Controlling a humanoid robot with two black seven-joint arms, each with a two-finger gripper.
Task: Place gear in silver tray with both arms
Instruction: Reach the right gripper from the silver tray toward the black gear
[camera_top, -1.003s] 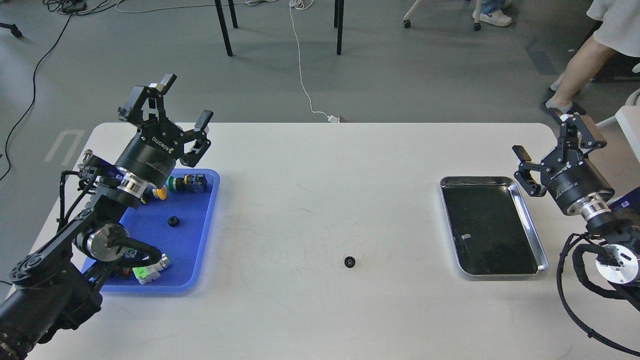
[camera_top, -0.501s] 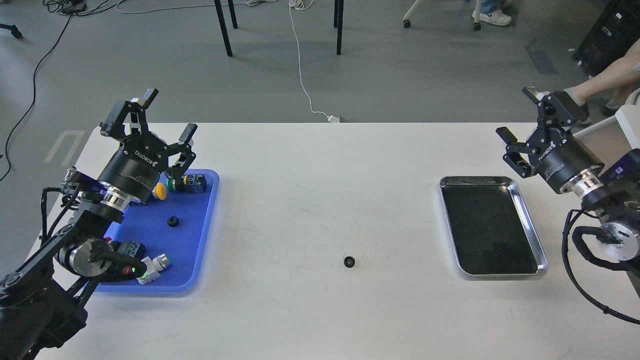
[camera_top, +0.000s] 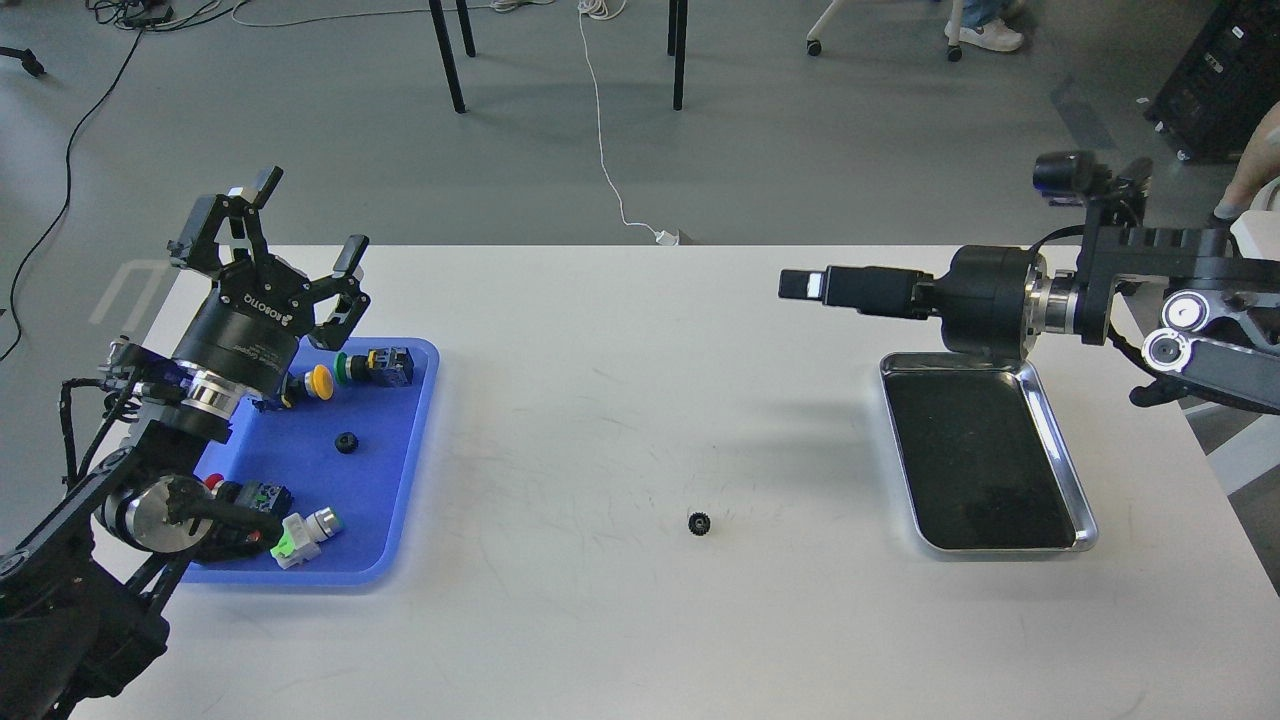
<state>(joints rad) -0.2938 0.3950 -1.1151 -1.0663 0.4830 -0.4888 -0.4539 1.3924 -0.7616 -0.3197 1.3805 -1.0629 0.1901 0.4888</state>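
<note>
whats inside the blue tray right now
In the blue tray: a small black gear, a yellow push button, a green button on a dark block and a green-white switch. The left arm covers the tray's left part.

Tabletop (camera_top: 620, 400): white, scuffed, fills the lower frame
Left: blue tray (camera_top: 385, 480)
Lower centre: small black gear (camera_top: 699, 523)
Right: silver tray (camera_top: 1060, 450)

You have bare table (camera_top: 620, 400) all round the lone gear (camera_top: 699, 522), open from every side, with the blue tray (camera_top: 400, 480) and silver tray (camera_top: 1062, 450) both well apart.
</note>
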